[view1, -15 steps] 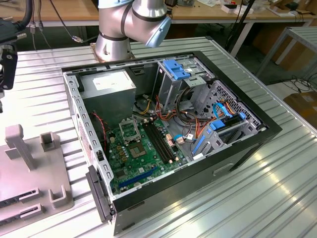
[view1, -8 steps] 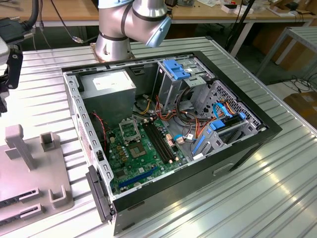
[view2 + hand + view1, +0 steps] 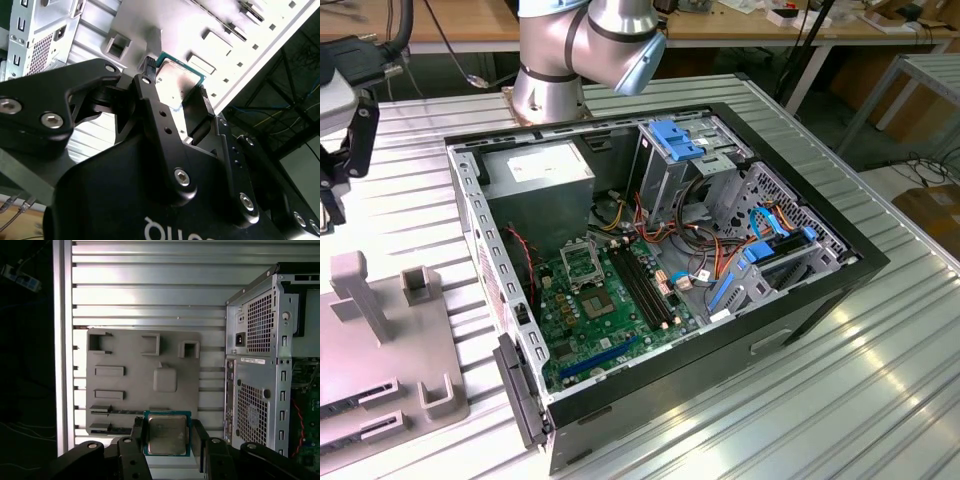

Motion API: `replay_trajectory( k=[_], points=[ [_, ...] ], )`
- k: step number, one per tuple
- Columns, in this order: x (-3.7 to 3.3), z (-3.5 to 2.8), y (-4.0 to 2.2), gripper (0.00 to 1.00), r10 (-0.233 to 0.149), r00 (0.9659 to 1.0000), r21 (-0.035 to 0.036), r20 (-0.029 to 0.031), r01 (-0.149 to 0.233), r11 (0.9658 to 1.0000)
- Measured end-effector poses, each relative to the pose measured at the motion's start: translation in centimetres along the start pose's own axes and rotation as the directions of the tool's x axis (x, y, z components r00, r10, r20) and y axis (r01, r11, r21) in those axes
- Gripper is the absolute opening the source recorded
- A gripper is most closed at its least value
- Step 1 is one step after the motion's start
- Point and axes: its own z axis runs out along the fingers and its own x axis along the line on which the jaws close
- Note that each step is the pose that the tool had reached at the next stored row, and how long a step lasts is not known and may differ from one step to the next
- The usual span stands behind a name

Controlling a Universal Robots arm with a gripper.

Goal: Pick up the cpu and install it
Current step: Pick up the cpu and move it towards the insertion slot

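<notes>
In the exterior view an open computer case and a grey tray sit on the tabletop; in the second wrist view the end effector clamps the cpu, held over that tray in the first wrist view.

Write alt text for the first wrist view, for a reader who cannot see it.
The tool grips the cpu by two opposite edges over a grey fixture plate on a ribbed metal table, beside a computer case.
</notes>
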Motion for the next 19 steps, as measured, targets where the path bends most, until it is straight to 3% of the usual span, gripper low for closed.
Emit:
replay_trajectory(
  k=[19],
  points=[
    [-1.94,-0.06,-0.01,0.47,0.000,1.0000,0.0000,-0.0001,0.000,1.0000]
  ],
)
